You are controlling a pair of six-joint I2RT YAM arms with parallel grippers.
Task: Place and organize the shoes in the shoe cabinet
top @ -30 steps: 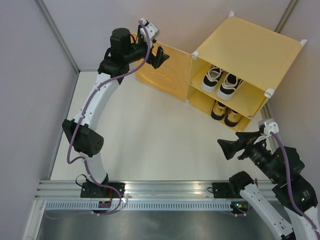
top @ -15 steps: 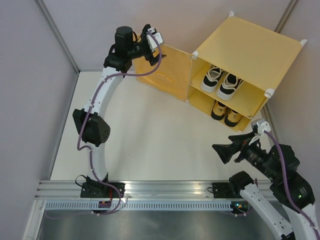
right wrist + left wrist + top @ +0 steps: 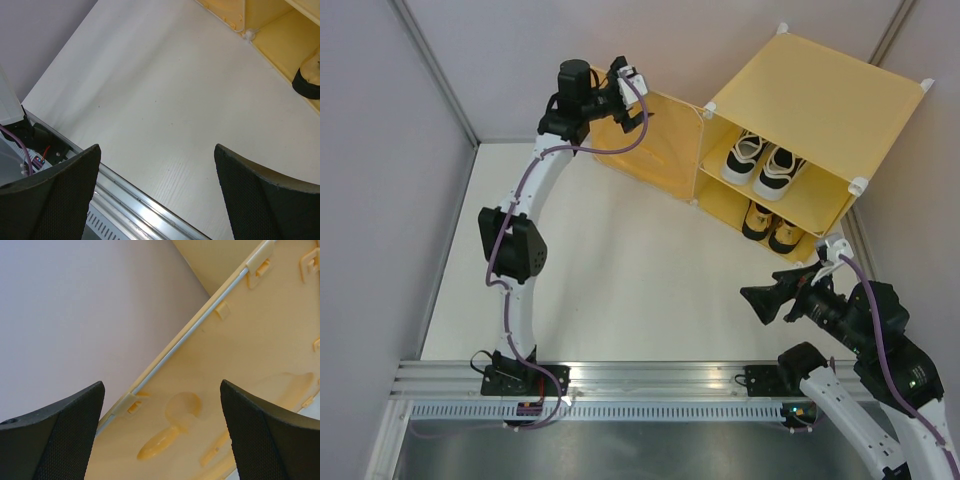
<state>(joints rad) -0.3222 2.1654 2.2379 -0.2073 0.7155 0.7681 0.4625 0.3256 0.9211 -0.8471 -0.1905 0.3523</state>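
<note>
Over the last second the left arm has been folding its elbow in toward the table's middle and lowering the left gripper [image 3: 628, 112] a little at the top of the open door [image 3: 658, 152]. The right gripper [image 3: 752, 303] has been drifting left and slightly nearer the arm bases, away from the shoe cabinet [image 3: 820, 95].

The cabinet is sitting at the far right corner of the table [image 3: 620, 270], with its open front facing the arms. Its door is hanging swung out to the left. The white sneakers [image 3: 763, 165] are standing side by side on the inner shelf [image 3: 718, 179] in the upper compartment. The gold loafers [image 3: 772, 228] are lying side by side in the lower compartment, directly beneath them.

The left gripper is hovering at the door's upper edge with its fingers [image 3: 60, 435] spread wide and nothing between them. In its wrist view the door's inner face with its embossed shapes is filling the gap, but whether a finger is touching the panel cannot be told. The right gripper is hanging over bare table in front of the cabinet, jaws likewise released and empty. Its wrist camera is catching mostly bare table, along with the cabinet's lower corner [image 3: 247, 34] and the black heel of one loafer [image 3: 307, 80].
</note>
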